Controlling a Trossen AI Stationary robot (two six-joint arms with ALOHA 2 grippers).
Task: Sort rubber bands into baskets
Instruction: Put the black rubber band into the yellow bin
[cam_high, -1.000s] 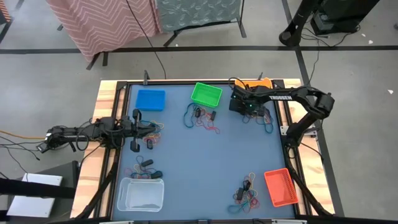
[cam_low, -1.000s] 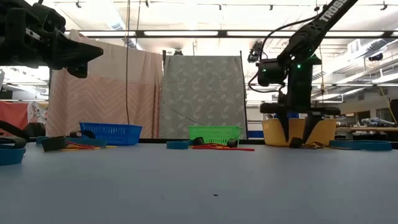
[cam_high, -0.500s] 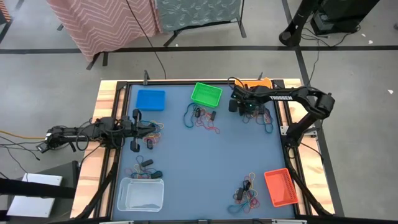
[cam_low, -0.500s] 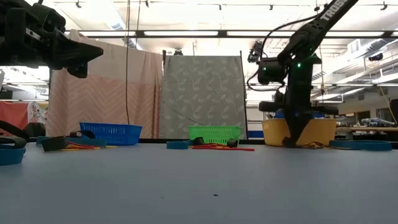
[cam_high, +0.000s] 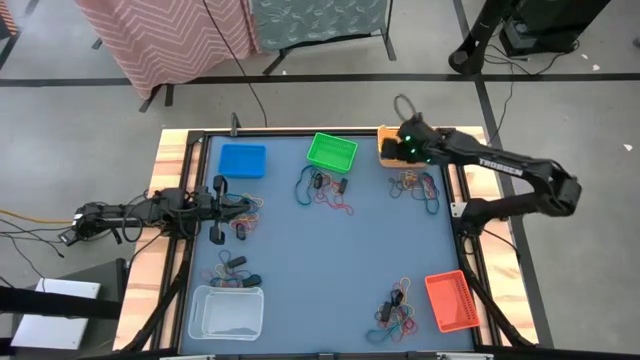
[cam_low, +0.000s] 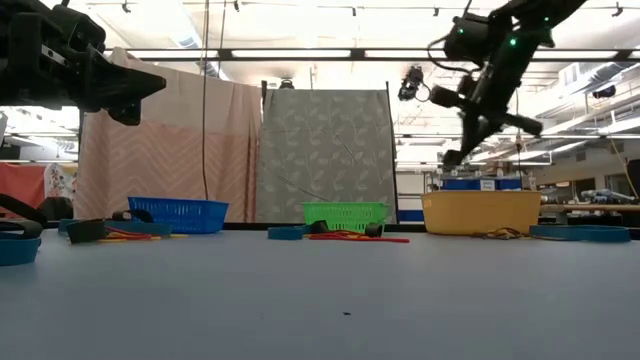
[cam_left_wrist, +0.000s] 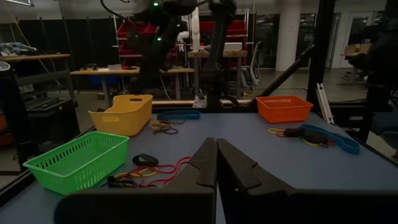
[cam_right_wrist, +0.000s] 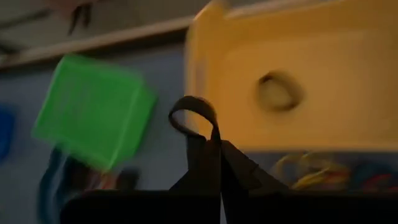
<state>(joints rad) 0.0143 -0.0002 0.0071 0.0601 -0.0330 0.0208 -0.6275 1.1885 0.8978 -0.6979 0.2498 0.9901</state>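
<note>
Colours on and around the blue table

The table (cam_high: 330, 250) is blue with a light wood rim. Near its far edge sit a blue basket (cam_high: 242, 160), a bright green basket (cam_high: 331, 151) and a yellow-orange basket (cam_low: 482, 212). Near its front edge are a clear white basket (cam_high: 227, 313) and a red-orange basket (cam_high: 450, 301). The rubber bands (cam_high: 330, 190) by the green basket are red, blue, yellow and black. The right gripper (cam_right_wrist: 209, 146) is dark and holds a dark loop (cam_right_wrist: 193, 112). The left gripper (cam_left_wrist: 216, 163) is dark too. Beyond the table hang a pink cloth (cam_high: 170, 35) with white zigzags and a grey cloth (cam_high: 315, 20) with a pale leaf pattern.
</note>
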